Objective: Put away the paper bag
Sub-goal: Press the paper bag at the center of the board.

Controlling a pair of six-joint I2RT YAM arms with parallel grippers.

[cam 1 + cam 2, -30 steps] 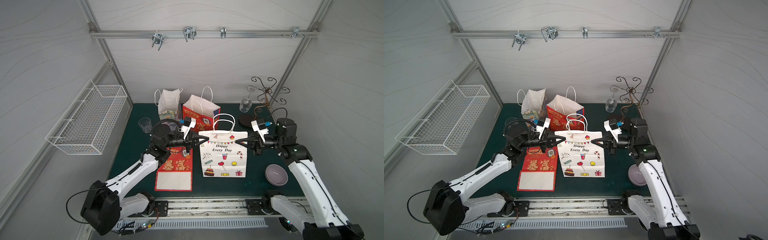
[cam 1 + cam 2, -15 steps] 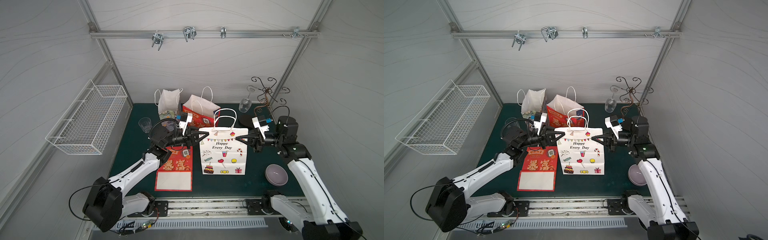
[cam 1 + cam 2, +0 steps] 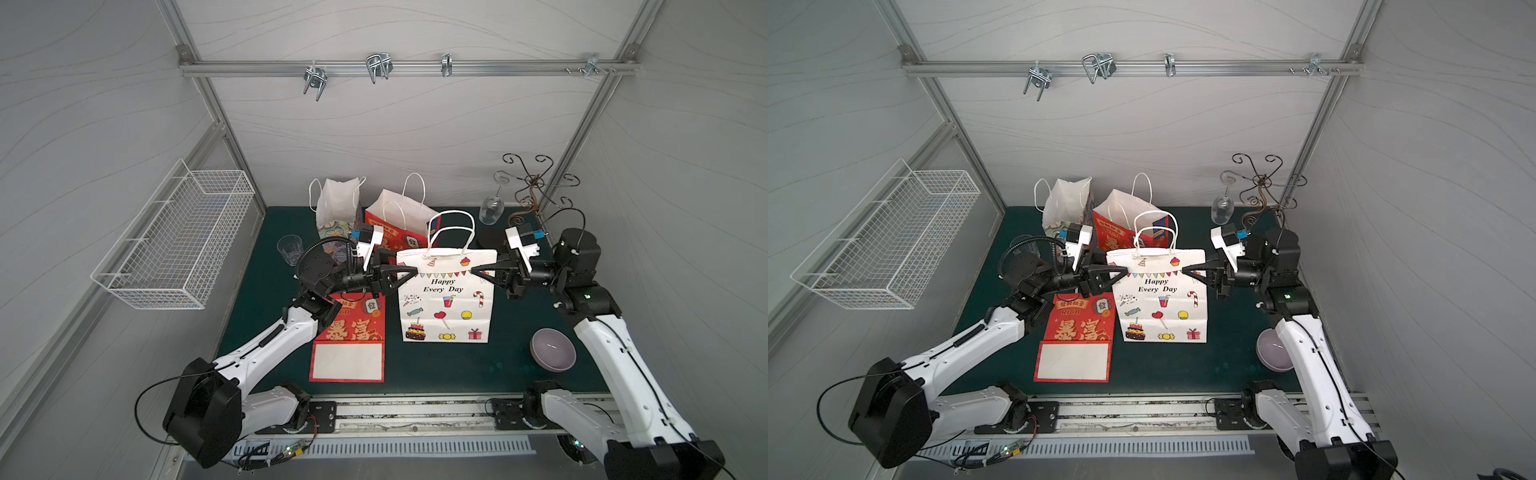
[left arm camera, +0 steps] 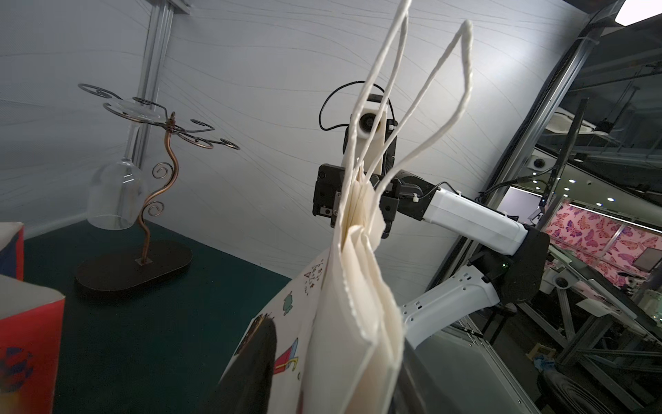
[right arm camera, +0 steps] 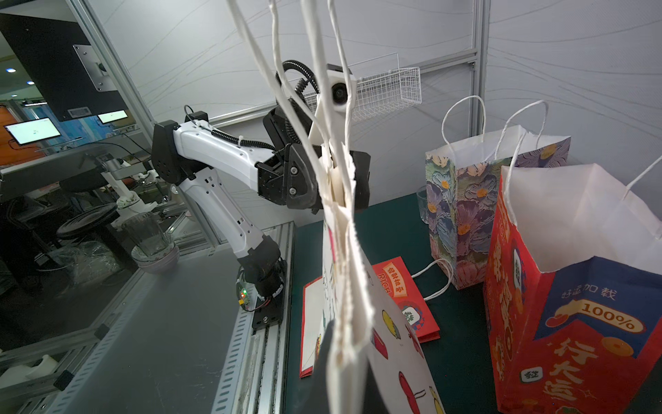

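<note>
The white paper bag [image 3: 446, 299] printed "Happy Every Day" hangs upright and folded flat over the green table [image 3: 436, 365], its handles [image 3: 451, 228] standing up. My right gripper [image 3: 476, 272] is shut on the bag's top right corner; in the right wrist view its fingers [image 5: 322, 372] pinch the folded edge. My left gripper [image 3: 411, 272] sits at the top left corner, open, one finger on each side of the edge. In the left wrist view the paper bag [image 4: 351, 322] lies loose between the dark fingers [image 4: 254, 362]. From the right wrist, the left gripper [image 5: 329, 182] straddles the bag's far end.
A flat red bag [image 3: 349, 336] lies on the table under my left arm. A standing red bag [image 3: 399, 224] and a floral bag [image 3: 336, 208] are behind. A clear cup [image 3: 289, 248], purple bowl [image 3: 552, 348], glass stand [image 3: 536, 187], wall basket [image 3: 178, 245] and rail hooks [image 3: 378, 66] surround.
The bag has risen a little between both grippers. The left jaws, shut on the bag's corner before, have spread apart. The right gripper stays shut on its corner.
</note>
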